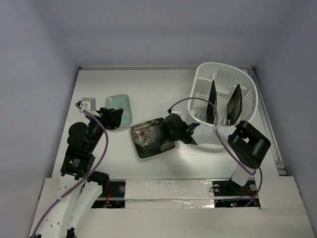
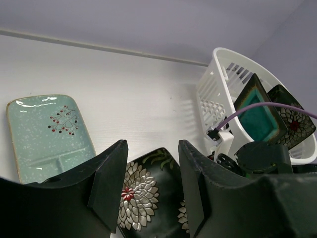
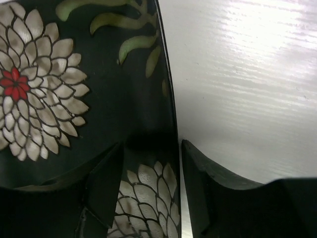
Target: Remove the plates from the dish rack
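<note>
The white dish rack [image 1: 225, 69] stands at the back right and holds two dark plates on edge [image 1: 213, 101] [image 1: 235, 103]. In the left wrist view the rack [image 2: 218, 89] shows one teal-faced plate [image 2: 258, 114] and one flower-print plate [image 2: 292, 121]. A third dark flower plate [image 1: 148, 139] lies on the table centre. My right gripper [image 1: 171, 130] is open, its jaws astride that plate's right rim [image 3: 74, 89]. The mint-green plate [image 1: 121, 106] lies at the left. My left gripper [image 1: 111, 118] is open and empty beside it, looking across the mint plate [image 2: 47, 131] and the dark plate [image 2: 143, 193].
The right arm's purple cable [image 1: 198, 101] arcs in front of the rack. Grey walls close in the table at the back and both sides. A metal rail [image 1: 270, 134] runs along the table's right edge.
</note>
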Action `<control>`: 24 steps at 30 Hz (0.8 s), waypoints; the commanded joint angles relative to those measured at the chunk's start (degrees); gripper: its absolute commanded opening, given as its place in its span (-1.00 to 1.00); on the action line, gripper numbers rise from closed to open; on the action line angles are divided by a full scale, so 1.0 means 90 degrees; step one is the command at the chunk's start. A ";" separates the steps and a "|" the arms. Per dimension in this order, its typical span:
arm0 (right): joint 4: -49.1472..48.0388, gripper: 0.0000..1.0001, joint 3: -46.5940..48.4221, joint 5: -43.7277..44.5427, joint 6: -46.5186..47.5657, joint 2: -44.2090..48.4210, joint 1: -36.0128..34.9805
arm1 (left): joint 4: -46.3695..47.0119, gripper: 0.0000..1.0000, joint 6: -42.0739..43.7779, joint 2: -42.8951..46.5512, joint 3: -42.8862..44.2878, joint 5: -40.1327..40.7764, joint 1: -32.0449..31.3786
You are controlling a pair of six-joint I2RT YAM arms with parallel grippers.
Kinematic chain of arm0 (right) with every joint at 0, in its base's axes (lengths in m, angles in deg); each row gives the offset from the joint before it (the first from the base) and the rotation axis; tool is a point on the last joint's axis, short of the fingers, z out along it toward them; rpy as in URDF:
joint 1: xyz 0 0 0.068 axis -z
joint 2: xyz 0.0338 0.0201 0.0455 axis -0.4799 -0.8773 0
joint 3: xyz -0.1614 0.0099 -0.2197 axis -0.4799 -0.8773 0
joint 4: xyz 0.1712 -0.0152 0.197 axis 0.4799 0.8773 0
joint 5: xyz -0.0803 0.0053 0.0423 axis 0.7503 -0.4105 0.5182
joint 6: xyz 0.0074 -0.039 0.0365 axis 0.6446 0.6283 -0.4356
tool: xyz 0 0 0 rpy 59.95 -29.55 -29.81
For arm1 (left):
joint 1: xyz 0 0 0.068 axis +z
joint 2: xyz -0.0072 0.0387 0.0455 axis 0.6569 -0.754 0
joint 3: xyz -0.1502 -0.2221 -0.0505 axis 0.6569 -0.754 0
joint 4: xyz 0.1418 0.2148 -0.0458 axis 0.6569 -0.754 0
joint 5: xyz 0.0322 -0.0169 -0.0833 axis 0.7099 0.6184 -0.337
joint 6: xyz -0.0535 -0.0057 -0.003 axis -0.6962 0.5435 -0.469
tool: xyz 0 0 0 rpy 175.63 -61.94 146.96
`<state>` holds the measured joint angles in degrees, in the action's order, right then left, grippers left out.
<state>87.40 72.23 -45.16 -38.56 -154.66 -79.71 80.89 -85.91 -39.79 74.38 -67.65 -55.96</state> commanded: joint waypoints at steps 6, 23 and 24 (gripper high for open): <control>0.0495 0.35 0.0432 0.0441 0.0321 0.0552 -0.0199 | 0.0226 -0.16 -0.0018 0.0050 0.0107 -0.0101 0.0024; 0.3513 -1.00 0.2844 0.3087 0.1171 0.2907 0.0258 | 0.0196 -0.16 -0.0008 0.0148 0.0098 -0.0101 0.0024; 0.3640 -1.00 0.2932 0.3127 0.1287 0.2985 0.0714 | 0.0206 -0.16 0.0001 0.0148 0.0097 -0.0091 0.0024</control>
<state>112.73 95.25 -24.75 -30.11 -129.48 -79.07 80.89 -85.89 -39.03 74.38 -67.83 -55.96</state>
